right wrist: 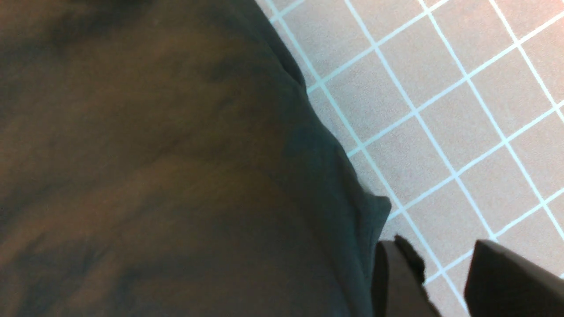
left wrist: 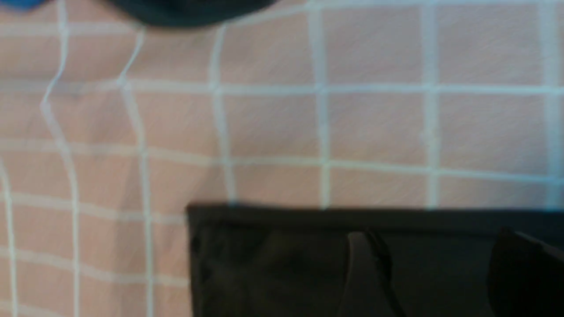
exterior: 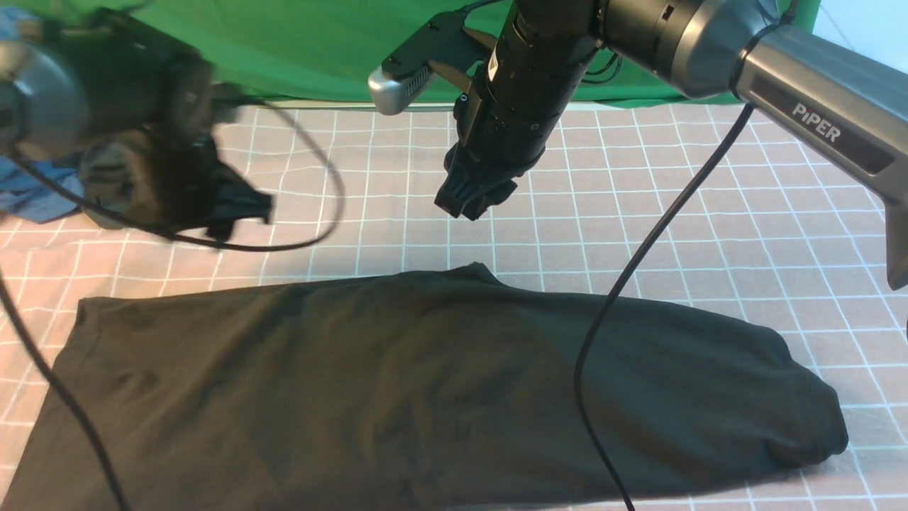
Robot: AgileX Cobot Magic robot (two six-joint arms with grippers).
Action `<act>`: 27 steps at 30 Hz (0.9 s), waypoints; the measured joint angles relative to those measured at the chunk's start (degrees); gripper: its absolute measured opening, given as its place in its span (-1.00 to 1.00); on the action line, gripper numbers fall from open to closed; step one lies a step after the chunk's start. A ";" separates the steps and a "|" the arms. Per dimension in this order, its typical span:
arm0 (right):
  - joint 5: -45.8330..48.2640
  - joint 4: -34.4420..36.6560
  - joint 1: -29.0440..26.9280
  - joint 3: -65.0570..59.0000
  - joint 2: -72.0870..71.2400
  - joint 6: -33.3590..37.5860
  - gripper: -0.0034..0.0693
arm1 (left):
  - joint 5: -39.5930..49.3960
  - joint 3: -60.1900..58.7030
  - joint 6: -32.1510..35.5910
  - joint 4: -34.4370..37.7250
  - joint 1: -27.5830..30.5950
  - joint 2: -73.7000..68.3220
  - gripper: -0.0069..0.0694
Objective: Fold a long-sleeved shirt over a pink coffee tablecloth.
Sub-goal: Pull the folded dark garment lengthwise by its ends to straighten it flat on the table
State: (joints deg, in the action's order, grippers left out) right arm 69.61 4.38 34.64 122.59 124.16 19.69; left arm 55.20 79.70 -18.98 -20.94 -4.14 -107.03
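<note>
Black shirt [exterior: 425,383] flat on pink tablecloth [exterior: 709,213]

Spread left to right across the near part of the tablecloth [exterior: 709,213]: the long-sleeved shirt [exterior: 425,383]. Behind the shirt, bare tablecloth, and behind that a backdrop cloth [exterior: 319,50]. At far left, behind the shirt, another garment [exterior: 35,202]. Above the bare strip, left gripper [exterior: 237,209] toward the left and right gripper [exterior: 474,202] near the middle, both clear of the shirt.
</note>
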 joint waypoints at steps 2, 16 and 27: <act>0.12 0.00 0.00 0.00 0.00 0.00 -0.16 | 2.55 -0.51 -1.30 2.38 4.06 0.00 0.17; 0.13 0.17 0.00 0.00 0.00 0.06 -0.16 | -4.34 -4.36 1.16 11.55 18.09 0.00 0.19; 0.07 0.20 0.00 0.00 0.00 0.06 -0.16 | -6.79 -4.62 3.17 12.32 18.09 -3.01 0.26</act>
State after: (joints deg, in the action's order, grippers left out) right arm 69.68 4.58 34.64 122.59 124.16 19.75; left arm 48.42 75.08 -15.81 -8.62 13.95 -110.04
